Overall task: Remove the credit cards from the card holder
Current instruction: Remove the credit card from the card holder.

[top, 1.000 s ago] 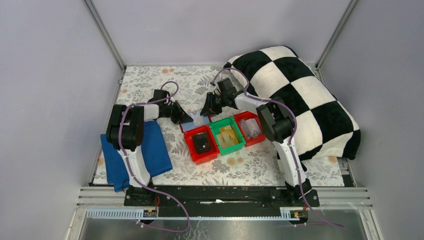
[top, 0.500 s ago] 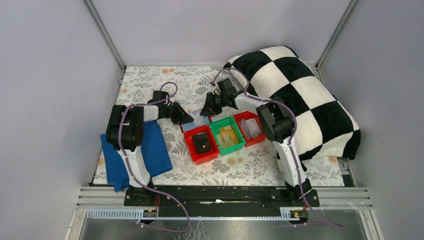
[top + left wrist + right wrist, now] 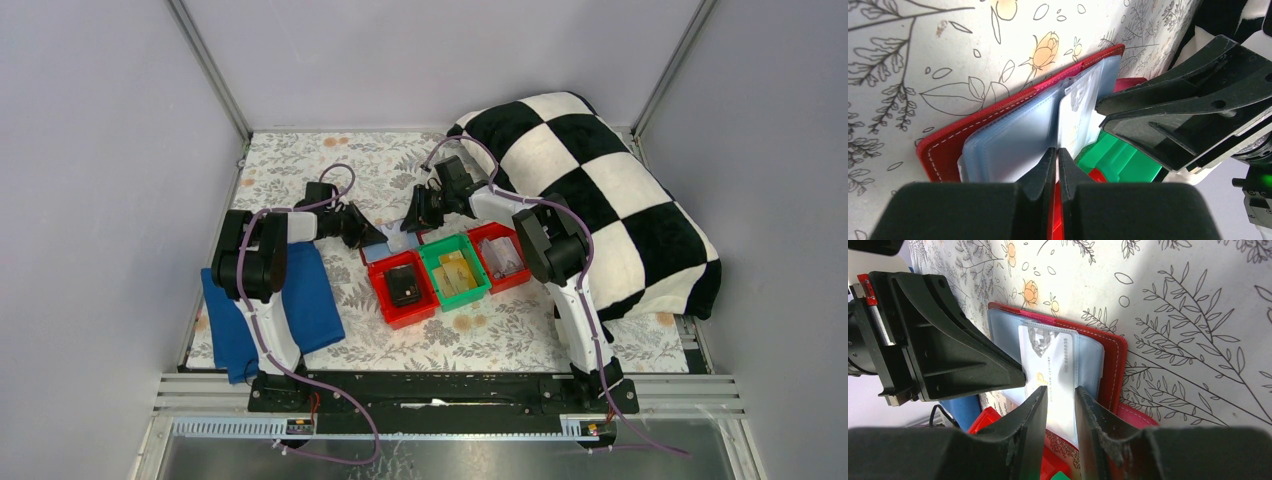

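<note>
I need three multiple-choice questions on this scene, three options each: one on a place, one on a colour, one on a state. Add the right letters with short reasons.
1. Where does the dark red folding card holder lie?
A. in a bin.
B. on the floral tablecloth, between the left gripper and the right gripper.
C. on a shelf.
2. What colour is the middle plastic bin?
A. red.
B. blue.
C. green.
3. The card holder is:
A. folded shut.
B. open, a white plastic card in its pocket.
C. upside down.
Answers: B, floral cloth shows under it; C, green in the top view; B, its blue pockets face up.
</note>
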`<state>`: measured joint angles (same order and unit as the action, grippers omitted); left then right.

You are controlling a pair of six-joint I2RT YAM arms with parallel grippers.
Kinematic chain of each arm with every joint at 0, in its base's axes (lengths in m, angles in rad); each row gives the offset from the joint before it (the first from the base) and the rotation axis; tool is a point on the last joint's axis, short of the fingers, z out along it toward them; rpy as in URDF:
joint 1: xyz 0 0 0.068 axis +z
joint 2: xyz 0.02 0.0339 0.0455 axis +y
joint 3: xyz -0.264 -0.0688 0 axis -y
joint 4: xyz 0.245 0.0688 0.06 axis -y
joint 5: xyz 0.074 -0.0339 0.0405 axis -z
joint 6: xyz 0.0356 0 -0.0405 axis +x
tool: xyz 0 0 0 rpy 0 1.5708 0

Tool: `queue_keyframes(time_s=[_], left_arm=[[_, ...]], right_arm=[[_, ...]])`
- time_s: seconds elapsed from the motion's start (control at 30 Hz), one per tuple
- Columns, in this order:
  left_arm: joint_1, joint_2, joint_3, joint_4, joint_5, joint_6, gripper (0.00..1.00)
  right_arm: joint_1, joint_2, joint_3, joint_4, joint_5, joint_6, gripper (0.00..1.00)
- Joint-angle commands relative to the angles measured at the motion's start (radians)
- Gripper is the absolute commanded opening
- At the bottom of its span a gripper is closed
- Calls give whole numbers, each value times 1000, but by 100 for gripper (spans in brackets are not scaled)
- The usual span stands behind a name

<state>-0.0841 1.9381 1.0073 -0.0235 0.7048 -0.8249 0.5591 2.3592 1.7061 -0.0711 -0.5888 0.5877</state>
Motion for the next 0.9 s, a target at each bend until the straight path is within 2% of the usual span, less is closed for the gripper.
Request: queue_keyframes(time_s=[0.0, 0.13, 0.47, 0.87], left_arm=[[0, -10, -4, 54, 26, -4, 6], [-2, -4, -6, 71, 33, -8, 0], [1, 0, 42, -43, 7, 63, 0], [8, -27, 16, -58, 17, 84, 0]], right_arm=[[-2, 42, -17, -34, 17, -3, 34], [-2, 30, -21, -40, 17, -11, 34], [-12, -72, -62, -35, 21, -28, 37], [-11, -116, -65, -22, -1, -24, 38]])
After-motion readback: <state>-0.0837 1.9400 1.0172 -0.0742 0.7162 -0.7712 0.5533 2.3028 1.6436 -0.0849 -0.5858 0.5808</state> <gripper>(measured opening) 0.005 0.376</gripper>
